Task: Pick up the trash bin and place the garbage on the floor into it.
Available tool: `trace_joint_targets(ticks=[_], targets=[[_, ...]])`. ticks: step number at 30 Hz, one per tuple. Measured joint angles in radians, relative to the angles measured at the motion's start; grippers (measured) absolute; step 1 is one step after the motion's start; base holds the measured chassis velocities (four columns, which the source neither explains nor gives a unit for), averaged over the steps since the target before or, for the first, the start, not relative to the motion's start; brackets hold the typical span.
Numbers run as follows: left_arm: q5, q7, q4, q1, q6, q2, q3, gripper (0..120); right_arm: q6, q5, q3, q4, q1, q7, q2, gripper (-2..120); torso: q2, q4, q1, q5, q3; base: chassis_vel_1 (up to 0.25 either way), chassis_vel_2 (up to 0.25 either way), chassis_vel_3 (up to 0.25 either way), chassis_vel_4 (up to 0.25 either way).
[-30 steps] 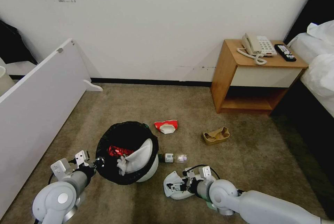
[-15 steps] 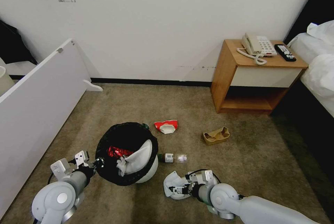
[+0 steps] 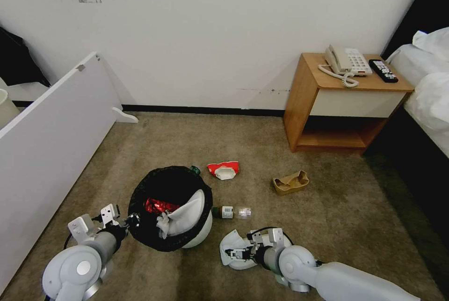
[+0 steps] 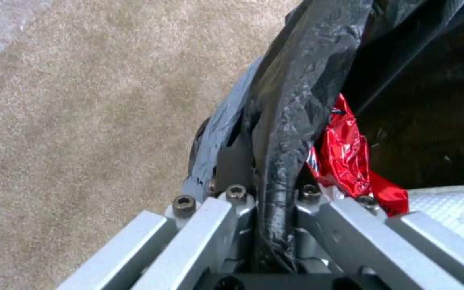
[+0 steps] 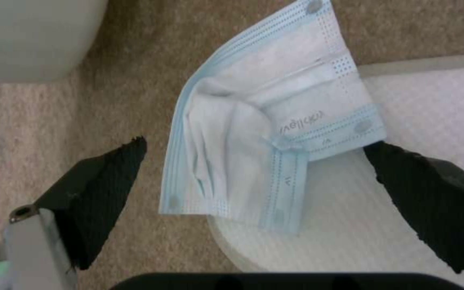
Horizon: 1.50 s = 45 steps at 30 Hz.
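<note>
Two grippers low over floor [image 3: 327,207]: left gripper [image 3: 132,220] clenched on trash bin [image 3: 170,207] rim, bag pinched; right gripper [image 3: 232,253] spread wide around face mask [image 5: 264,133] draped on white slipper [image 5: 350,225], beside bin.

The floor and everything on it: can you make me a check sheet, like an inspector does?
Surface: brown carpet, dry.
Job's things: bin with black bag, holding a slipper and red wrapper.
Clutter: bottle, red-and-white wrapper, paper bag, face mask lying on a second slipper.
Tools: left tool shut on the bin's rim; right tool open around the mask.
Cables: phone cord.
Surroundings: nightstand, phone, remote, bed, white board.
</note>
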<state>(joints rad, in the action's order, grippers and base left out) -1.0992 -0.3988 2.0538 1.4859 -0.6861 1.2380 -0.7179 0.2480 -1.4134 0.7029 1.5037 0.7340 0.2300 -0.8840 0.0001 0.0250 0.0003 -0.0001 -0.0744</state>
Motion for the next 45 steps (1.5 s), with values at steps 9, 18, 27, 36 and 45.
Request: trace_joint_targets(ticks=[9, 18, 27, 36, 45], targets=[[-0.003, 0.000, 0.001, -0.001, 0.000, -0.005, -0.004, 1, -0.006, 0.014, -0.004, -0.021, 0.008, -0.010, -0.009, 100, 0.000, 0.0000, 0.000, 0.0001, 0.000, 0.000, 0.000, 0.000, 0.000], [-0.003, 0.000, 0.001, -0.001, 0.000, -0.002, -0.003, 1, -0.012, 0.034, -0.006, -0.039, 0.009, -0.028, -0.014, 100, 0.000, 0.0000, 0.000, 0.0001, 0.000, 0.000, 0.000, 0.000, 0.000], [-0.003, 0.000, 0.002, -0.001, 0.000, -0.002, -0.006, 1, -0.014, 0.048, 0.003, -0.053, -0.003, -0.036, -0.028, 100, 0.000, 0.0001, 0.000, -0.0002, 0.000, 0.000, 0.000, 0.000, 0.000], [-0.003, 0.002, -0.001, -0.001, 0.000, -0.001, -0.005, 1, -0.020, 0.051, 0.013, -0.064, -0.013, -0.039, -0.043, 100, 0.000, 0.0002, 0.000, -0.0001, 0.000, 0.000, 0.000, 0.000, 0.000], [-0.003, 0.003, -0.005, -0.006, 0.000, -0.004, -0.001, 1, -0.023, 0.054, 0.025, -0.066, -0.023, -0.045, -0.047, 100, 0.000, -0.0001, 0.000, 0.0001, 0.000, 0.000, 0.000, 0.000, 0.000]])
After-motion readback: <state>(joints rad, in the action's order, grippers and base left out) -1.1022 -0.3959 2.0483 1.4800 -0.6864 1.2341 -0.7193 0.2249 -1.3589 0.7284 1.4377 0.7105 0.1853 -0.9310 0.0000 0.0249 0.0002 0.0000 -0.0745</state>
